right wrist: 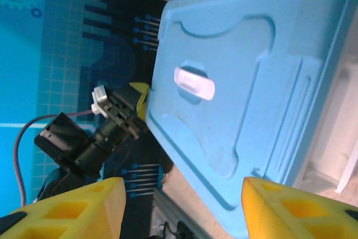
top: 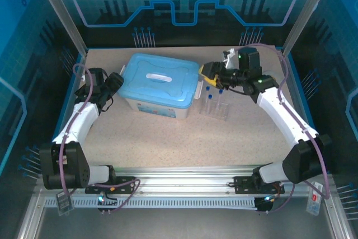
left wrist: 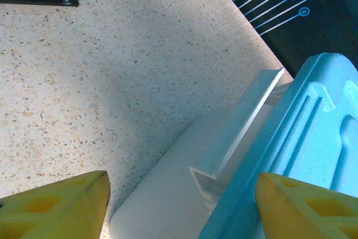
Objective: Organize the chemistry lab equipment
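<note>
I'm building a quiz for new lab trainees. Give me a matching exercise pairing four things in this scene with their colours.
Things:
1. box lid
2. lid handle
3. tube rack
4. fingers of the left gripper

Colours:
A. yellow
B. clear
C. light blue
D. white

Pairs: 1-C; 2-D; 3-B; 4-A
</note>
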You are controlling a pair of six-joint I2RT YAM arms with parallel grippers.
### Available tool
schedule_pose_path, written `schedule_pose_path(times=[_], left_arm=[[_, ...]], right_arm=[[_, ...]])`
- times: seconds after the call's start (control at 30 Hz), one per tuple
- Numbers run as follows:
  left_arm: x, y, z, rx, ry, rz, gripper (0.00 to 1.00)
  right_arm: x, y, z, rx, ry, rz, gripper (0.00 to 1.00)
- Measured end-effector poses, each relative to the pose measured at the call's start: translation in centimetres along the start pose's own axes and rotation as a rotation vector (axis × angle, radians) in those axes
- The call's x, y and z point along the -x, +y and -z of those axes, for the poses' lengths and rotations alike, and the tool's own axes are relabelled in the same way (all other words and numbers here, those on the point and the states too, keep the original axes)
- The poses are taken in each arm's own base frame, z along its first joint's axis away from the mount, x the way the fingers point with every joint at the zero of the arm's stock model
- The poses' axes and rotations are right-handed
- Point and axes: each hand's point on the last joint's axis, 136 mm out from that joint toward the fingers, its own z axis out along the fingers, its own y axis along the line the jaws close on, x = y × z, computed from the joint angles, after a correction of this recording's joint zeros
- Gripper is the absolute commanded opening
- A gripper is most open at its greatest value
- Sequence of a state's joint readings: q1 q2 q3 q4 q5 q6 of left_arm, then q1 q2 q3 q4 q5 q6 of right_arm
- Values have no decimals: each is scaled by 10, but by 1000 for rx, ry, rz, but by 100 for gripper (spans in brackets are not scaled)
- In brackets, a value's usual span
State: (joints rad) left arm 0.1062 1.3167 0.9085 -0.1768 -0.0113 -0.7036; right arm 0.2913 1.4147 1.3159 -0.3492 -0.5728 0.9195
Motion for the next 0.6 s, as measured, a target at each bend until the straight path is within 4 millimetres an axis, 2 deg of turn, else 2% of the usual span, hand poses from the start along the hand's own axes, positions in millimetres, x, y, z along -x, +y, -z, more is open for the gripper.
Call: schedule_pose_path(times=[0.13, 0.2, 0.3, 0.47, 0.6], left_arm=[[-1, -1, 0, -1, 1, -3, 70], [-3, -3, 0, -2, 2, -12, 70], [-7, -8, 1, -6, 3, -39, 70], [-13, -13, 3, -11, 11, -91, 71], [-14, -11, 7, -1, 10, -99, 71]], right_arm=[[33, 10, -7, -61, -38, 104, 58], [46, 4, -17, -112, -43, 138, 59], [60, -15, -34, -211, -35, 181, 59], [48, -59, -59, -367, 42, 210, 61], [36, -76, -71, -429, 98, 223, 61]])
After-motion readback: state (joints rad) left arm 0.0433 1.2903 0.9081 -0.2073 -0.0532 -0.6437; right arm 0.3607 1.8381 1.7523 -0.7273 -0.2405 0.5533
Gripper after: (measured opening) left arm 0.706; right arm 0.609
